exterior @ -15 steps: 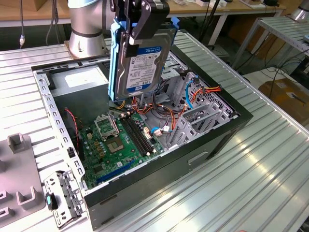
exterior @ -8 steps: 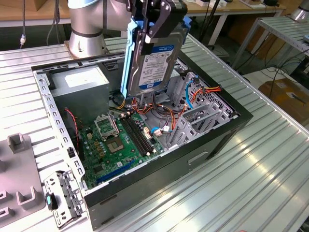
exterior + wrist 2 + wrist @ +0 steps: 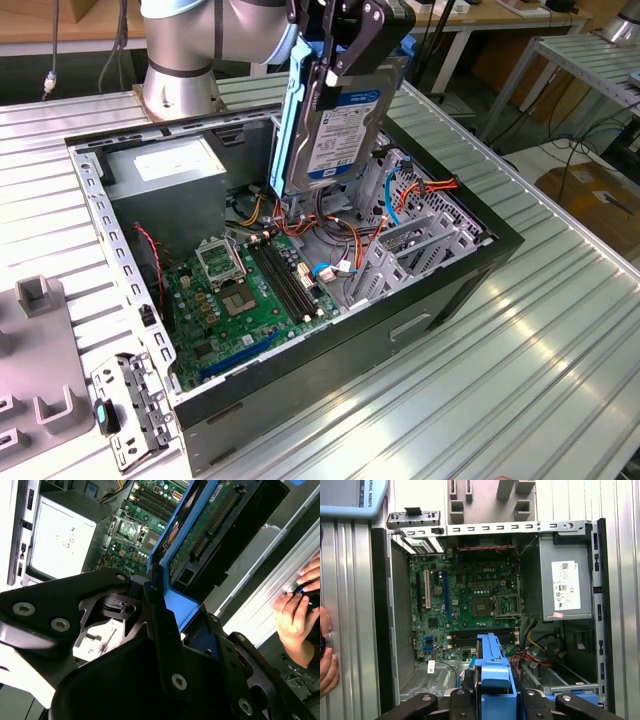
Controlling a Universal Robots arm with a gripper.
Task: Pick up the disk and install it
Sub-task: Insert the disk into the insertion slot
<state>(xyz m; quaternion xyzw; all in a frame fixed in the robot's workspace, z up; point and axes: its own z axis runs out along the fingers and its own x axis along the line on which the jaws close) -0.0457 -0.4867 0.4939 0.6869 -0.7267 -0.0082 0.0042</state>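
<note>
Beside the open computer case (image 3: 300, 380), off to the exterior view's left, a grey moulded fixture (image 3: 45, 345) sits on the ribbed metal table (image 3: 520, 380). A slotted metal bracket (image 3: 135, 400) lies just next to the case's near corner. Inside the case, at that same left end, there is the grey power supply (image 3: 165, 170), and the green motherboard (image 3: 250, 290) lies flat on the case floor beside it.

Above the middle of the case hangs the disk (image 3: 340, 130). It is nearly upright, with its labelled face towards the exterior view and a bright blue rail running down its left edge. The gripper (image 3: 330, 75) has its black fingers closed on the disk's upper end and carries it clear above the case rim. The disk's lower end is over the bundle of orange cables (image 3: 340, 240) between the motherboard and the drive cage (image 3: 420, 240). That cage stands at the case's end on the exterior view's right.

In the second wrist view the disk (image 3: 215, 525) shows its circuit-board side, with the blue rail running back into the gripper's dark body. In the first wrist view the blue carrier (image 3: 492, 670) sits over the motherboard (image 3: 465, 600) near the memory slots. In both wrist views a person's hand (image 3: 297, 605) (image 3: 326, 655) rests on the table just outside the case wall.
</note>
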